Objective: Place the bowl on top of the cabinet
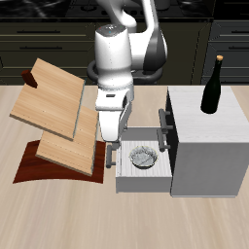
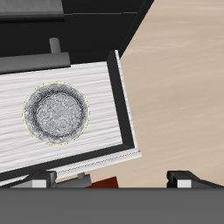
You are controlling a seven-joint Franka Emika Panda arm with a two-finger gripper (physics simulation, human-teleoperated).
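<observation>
The small speckled grey-white bowl (image 1: 144, 157) lies in the cabinet's pulled-out white slatted drawer (image 1: 136, 178). The white-grey cabinet (image 1: 187, 109) stands beside it with its flat pale top. My gripper (image 1: 110, 156) hangs open and empty just over the drawer's outer end, beside the bowl and a little above it, not touching it. In the wrist view the bowl (image 2: 56, 112) rests upright on the drawer's slatted floor (image 2: 96, 83), and my gripper (image 2: 116, 178) shows its fingers (image 2: 44, 179) spread wide apart with nothing between them.
A dark wine bottle (image 1: 212, 86) stands on the cabinet top toward its back. Tilted wooden boards (image 1: 53, 92) on a dark wooden stand (image 1: 34, 167) rise close to my arm on the side away from the cabinet.
</observation>
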